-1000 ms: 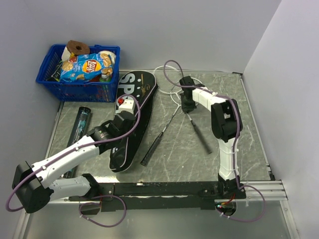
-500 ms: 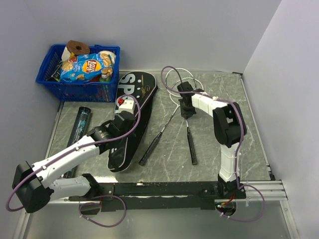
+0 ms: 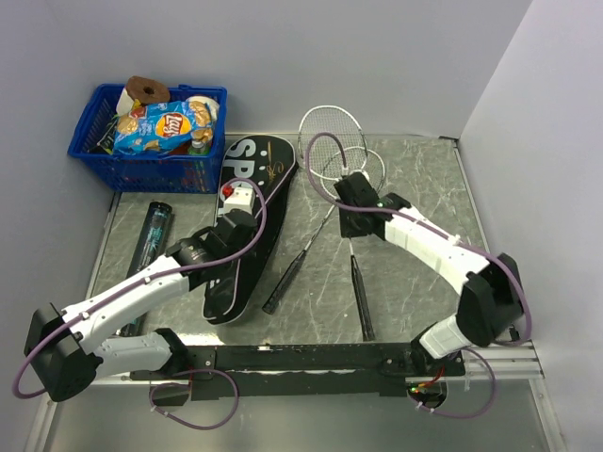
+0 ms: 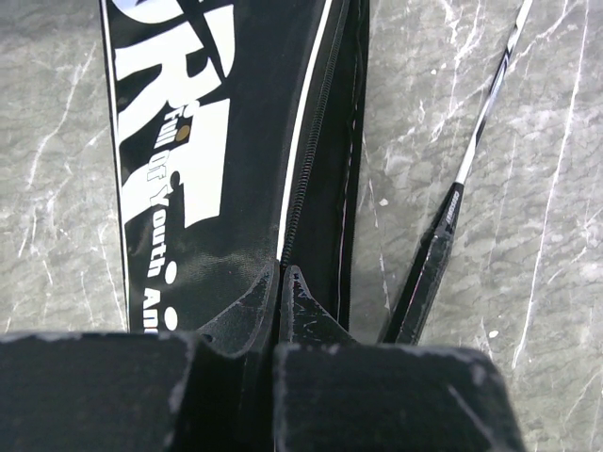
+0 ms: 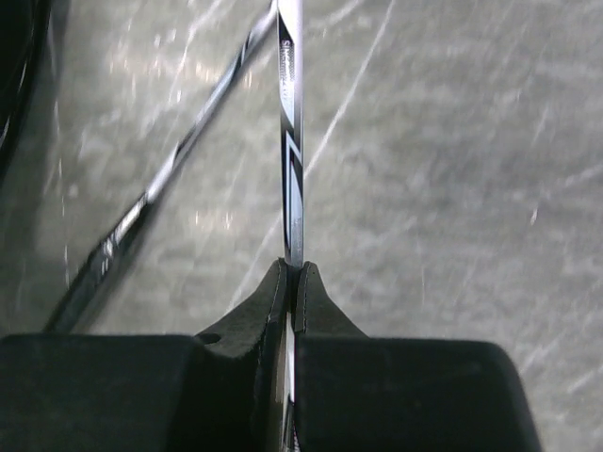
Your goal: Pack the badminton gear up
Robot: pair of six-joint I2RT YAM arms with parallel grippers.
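The grey marbled table (image 3: 415,273) is occupied left of the middle by the black bag (image 3: 268,179) lettered SPORT. Its edge beside the zipper is pinched by the closed fingers of the left gripper (image 4: 287,282). To its right, two rackets are seen with their heads overlapped near the far wall. One racket (image 3: 361,297) is clamped at its thin shaft by the shut right gripper (image 5: 293,275). The other racket (image 3: 288,277) is laid on the table between it and the bag. The dark tube (image 3: 154,229) is placed by the left edge, untouched. A slip or twist of the shaft may be expected, since so thin a rod is held only by fingertips. The free racket could be dragged along if the heads are tangled. The bag edge could be lost from the pinch when a racket is pushed in.
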